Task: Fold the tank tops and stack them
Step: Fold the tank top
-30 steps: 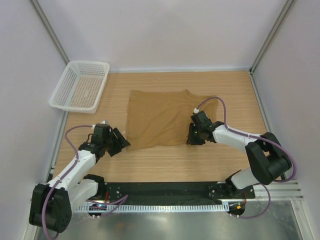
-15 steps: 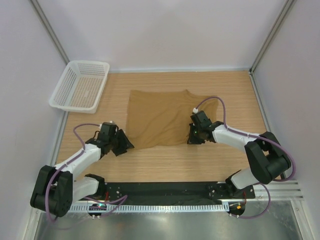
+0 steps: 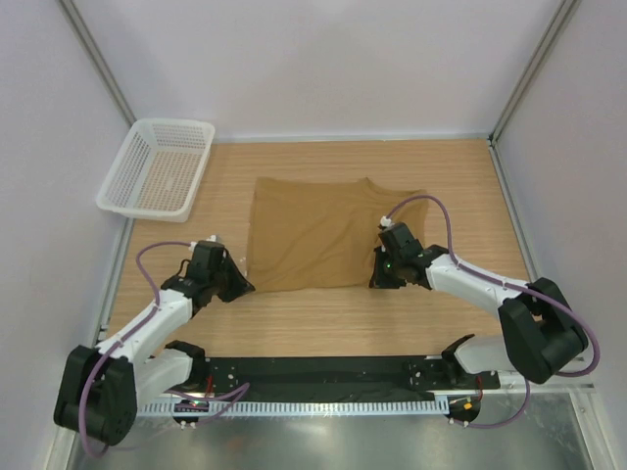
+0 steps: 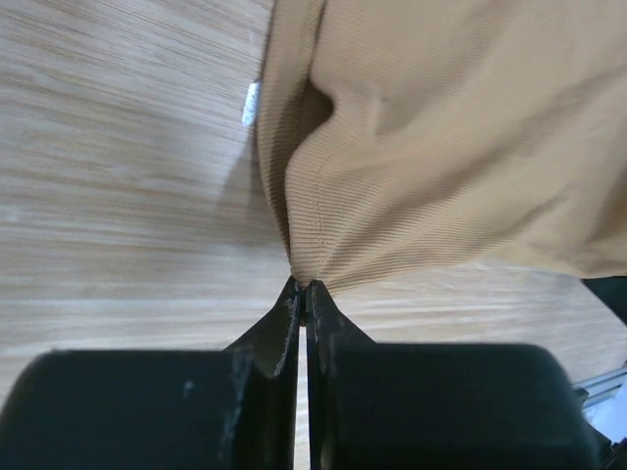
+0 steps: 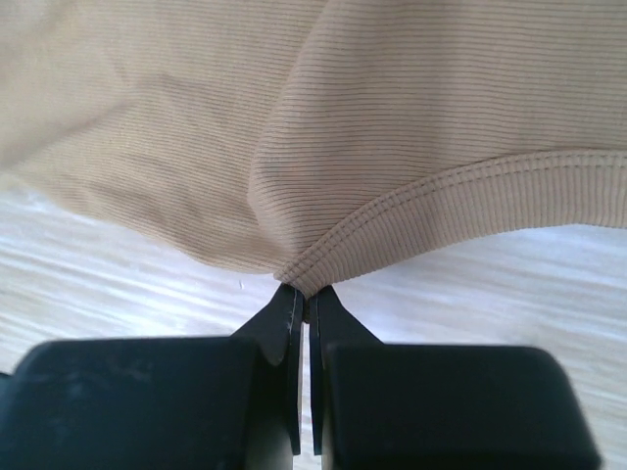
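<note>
Tank top [image 3: 309,230] sits pinched by left end effector [image 4: 302,290] and right end effector [image 5: 304,293].

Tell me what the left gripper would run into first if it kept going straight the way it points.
The tank top: the left gripper is shut on its near corner and points across the cloth, so it would likely bunch that fabric before reaching anything else.

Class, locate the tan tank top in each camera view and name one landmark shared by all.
Top external: tank top lying mid-table.
Left wrist: upper right, corner pinched by left fingers.
Right wrist: upper half, hem pinched by right fingers.
Shared landmark: wooden table.
</note>
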You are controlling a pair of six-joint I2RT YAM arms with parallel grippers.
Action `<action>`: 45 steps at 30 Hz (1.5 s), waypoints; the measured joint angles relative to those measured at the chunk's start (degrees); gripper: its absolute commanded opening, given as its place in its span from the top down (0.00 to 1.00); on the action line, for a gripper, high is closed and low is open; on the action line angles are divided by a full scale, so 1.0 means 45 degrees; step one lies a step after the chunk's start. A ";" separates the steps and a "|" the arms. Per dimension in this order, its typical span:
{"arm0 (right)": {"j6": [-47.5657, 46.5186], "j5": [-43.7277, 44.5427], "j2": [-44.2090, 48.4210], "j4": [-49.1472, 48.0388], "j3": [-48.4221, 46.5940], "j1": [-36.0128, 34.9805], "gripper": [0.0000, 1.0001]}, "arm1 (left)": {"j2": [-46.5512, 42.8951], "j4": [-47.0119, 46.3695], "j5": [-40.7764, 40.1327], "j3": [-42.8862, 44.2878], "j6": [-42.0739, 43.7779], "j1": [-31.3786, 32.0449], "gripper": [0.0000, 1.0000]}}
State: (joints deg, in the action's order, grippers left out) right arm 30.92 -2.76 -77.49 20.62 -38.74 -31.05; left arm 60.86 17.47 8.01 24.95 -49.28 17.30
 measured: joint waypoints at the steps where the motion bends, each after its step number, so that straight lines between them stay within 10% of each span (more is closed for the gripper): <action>1: -0.0019 -0.0019 0.0112 0.0092 0.0063 -0.0049 0.99 | -0.0393 0.0194 0.0000 -0.0010 0.0000 0.0015 1.00; 13: 0.0155 0.0180 0.1554 0.1846 0.0189 -0.0233 0.99 | -0.1855 0.1384 0.0141 0.0063 -0.0301 0.0049 1.00; 45: -0.0840 0.1132 -0.3536 0.2851 -0.4935 0.1268 0.97 | 0.4153 0.0714 -0.0272 0.4755 -0.0044 -0.0903 1.00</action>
State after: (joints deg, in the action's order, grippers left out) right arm 27.14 2.33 -93.41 33.45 -60.95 -25.34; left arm 79.55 20.69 6.79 46.35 -49.47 13.23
